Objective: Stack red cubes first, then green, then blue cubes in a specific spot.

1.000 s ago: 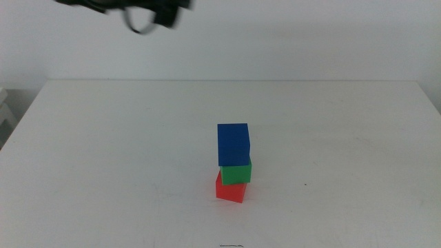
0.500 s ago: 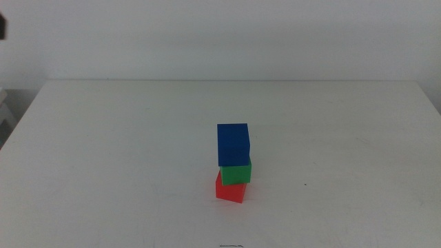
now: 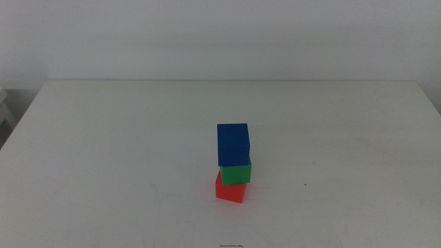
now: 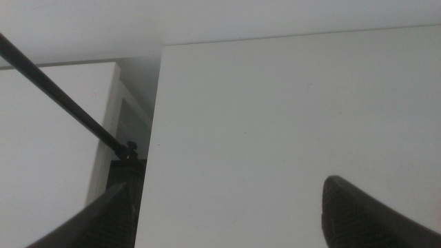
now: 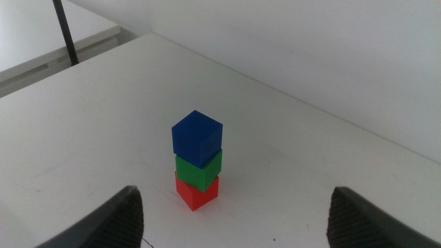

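Stack: blue cube [image 3: 233,144] on green cube [image 3: 236,173] on red cube [image 3: 230,189], mid-table [image 3: 103,151], slightly askew.
Handling: probably light, rigid; grip opposite flat faces.
Left gripper [image 4: 227,213]: wide open, empty, near the table's edge.
Right gripper [image 5: 231,213]: wide open, empty, well back.

White table [image 3: 124,151] under red cube [image 3: 229,191]
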